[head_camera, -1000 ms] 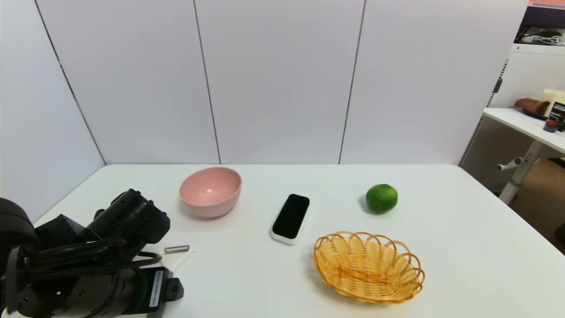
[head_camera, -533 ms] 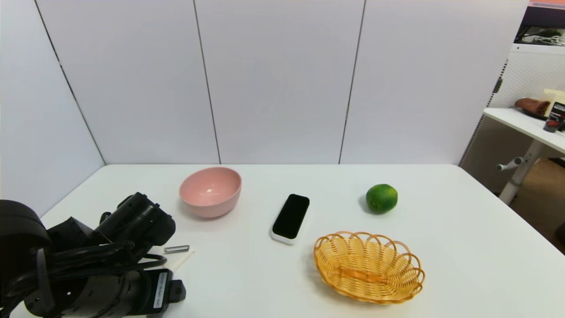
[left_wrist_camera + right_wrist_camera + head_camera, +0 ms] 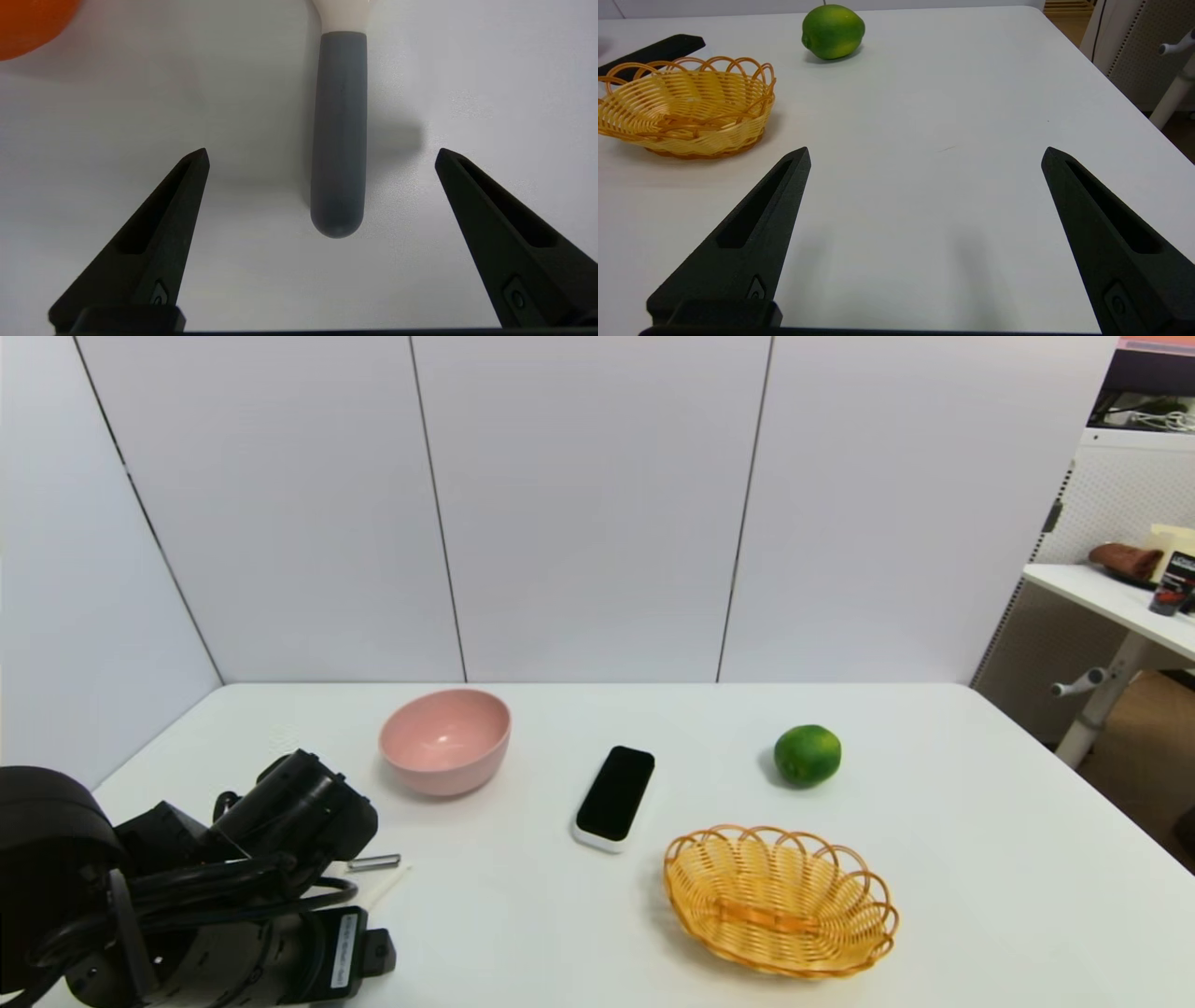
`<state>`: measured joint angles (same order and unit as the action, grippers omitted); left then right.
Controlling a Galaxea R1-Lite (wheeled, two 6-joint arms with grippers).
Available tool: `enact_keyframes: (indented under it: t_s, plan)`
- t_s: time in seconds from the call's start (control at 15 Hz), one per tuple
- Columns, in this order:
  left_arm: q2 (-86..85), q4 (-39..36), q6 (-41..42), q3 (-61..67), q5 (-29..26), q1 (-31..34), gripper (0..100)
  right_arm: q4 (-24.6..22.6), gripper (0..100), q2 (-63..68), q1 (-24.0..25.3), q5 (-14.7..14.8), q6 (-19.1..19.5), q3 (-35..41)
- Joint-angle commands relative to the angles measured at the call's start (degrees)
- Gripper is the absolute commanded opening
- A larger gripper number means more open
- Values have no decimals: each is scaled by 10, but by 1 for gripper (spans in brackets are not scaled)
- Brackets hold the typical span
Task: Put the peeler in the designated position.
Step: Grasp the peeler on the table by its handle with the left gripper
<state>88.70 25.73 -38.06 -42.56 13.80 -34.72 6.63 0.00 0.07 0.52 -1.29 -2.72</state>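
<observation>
Left gripper (image 3: 322,154) hangs low over the near-left part of the table (image 3: 980,821), fingers spread wide and holding nothing. The peeler (image 3: 340,135) lies flat on the white top, its grey handle pointing back between the two fingers, touching neither. My reading: the wide spread and centred handle suit a straddle-and-pinch across the handle, so the pick-up is not yet made and the carry to the designated position is all to come. That position carries no mark I can find, so I cannot place it.

Right gripper (image 3: 924,158) sits parked above bare tabletop on the right side, fingers likewise spread, empty.

View differences:
- Head view: the left arm hides most of the peeler; only the metal blade and a white fork tip show at the arm's edge. It gives the layout: pink bowl (image 3: 445,740), black device (image 3: 615,795), lime (image 3: 807,755), wicker basket (image 3: 780,899).
- Left wrist view: shows the handle and finger alignment plainly, but cuts off the peeler's head.
- Right wrist view: shows basket, lime and device end, no peeler.
</observation>
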Motion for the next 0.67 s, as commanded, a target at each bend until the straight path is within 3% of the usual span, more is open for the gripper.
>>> enact_keyframes:
  t_s: [0.07, 0.67]
  plan:
    - [-3, 1, -4, 12, 1, 0, 100, 0, 100, 1, 0, 0, 1, 0]
    - [-1, -20, -25, 13, -20, 5, 100, 0, 100, 1, 0, 0, 1, 0]
